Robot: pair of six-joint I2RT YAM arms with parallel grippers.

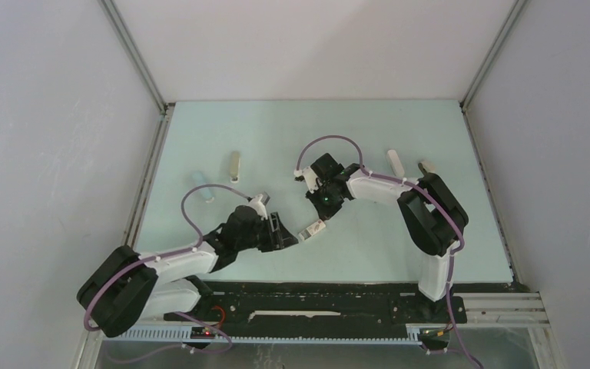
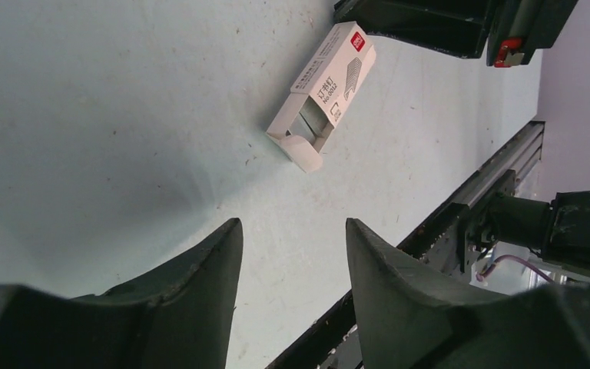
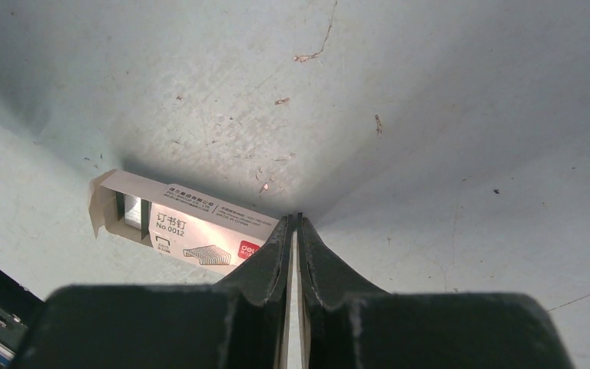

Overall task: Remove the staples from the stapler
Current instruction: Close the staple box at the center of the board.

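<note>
The white oblong stapler [image 1: 393,162] lies flat on the pale table [image 1: 259,264] at about 2 o'clock from its centre, its length running roughly 11 to 5 o'clock. Grey metal staples [image 2: 312,123] show inside the open end of a small printed box [image 2: 329,73], near 6 o'clock.

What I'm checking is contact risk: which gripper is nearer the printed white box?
Right. The right gripper has its shut tips at the box's red-marked end; the left gripper, open, faces its open end with bare table between.

Left end effector [image 2: 293,231]: jaws parted, arm extended low toward centre. Right end effector [image 3: 295,223]: jaws pressed together, wrist pitched downward.
</note>
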